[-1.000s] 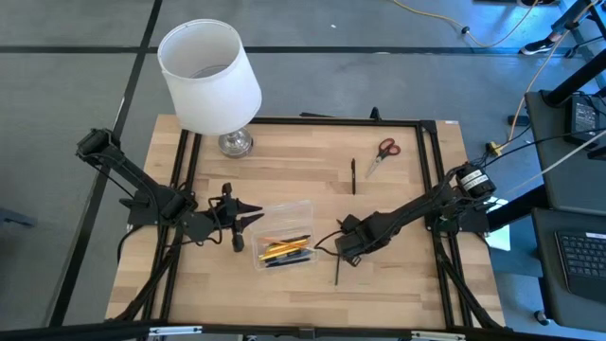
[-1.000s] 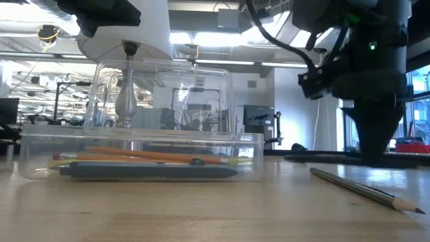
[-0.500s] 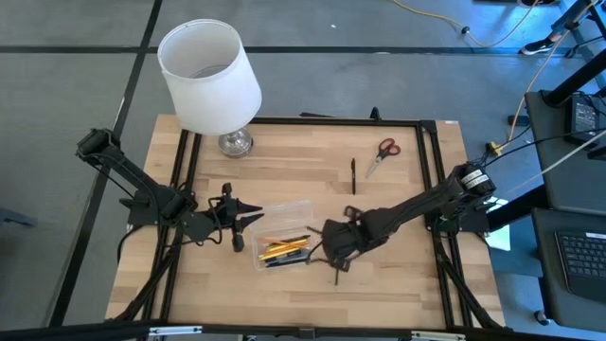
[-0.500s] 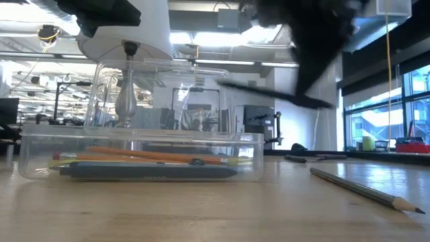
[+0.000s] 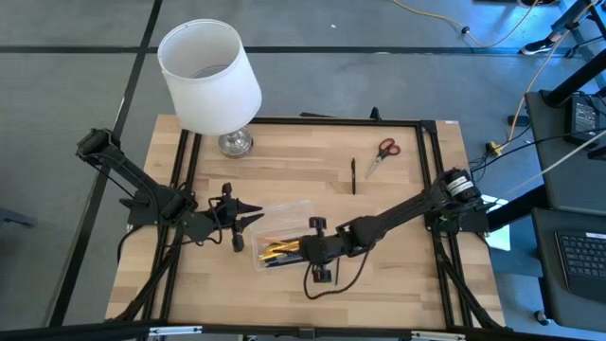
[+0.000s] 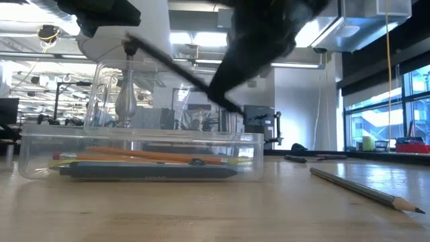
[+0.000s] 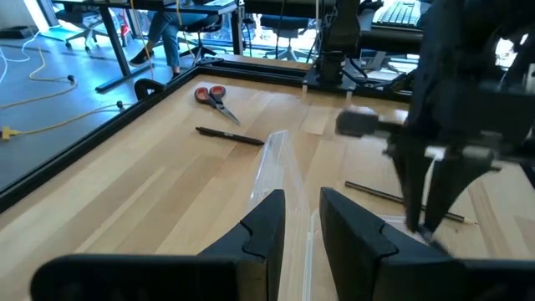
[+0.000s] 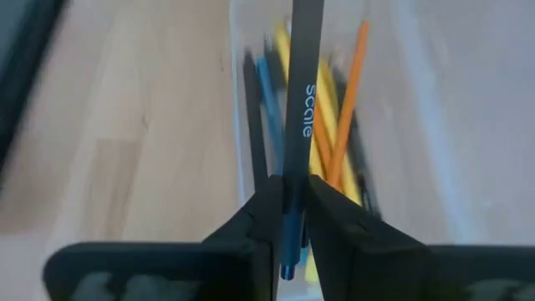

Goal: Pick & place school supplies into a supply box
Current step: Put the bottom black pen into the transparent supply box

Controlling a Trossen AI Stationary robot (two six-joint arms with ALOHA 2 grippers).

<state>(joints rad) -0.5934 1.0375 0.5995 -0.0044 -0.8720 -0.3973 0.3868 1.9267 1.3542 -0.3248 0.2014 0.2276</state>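
Now, right gripper (image 8: 287, 194): clamped on dark pen (image 8: 303, 92), above supply box (image 5: 282, 242).
Left gripper (image 5: 248, 214): slightly parted, empty, box's 9 o'clock.

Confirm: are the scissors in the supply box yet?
No, the scissors still lie on the table near its far right corner, well apart from the supply box.

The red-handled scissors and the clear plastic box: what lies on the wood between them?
A thin black pen lies alone there, between the red-handled scissors and the clear plastic box, seen from the high view.
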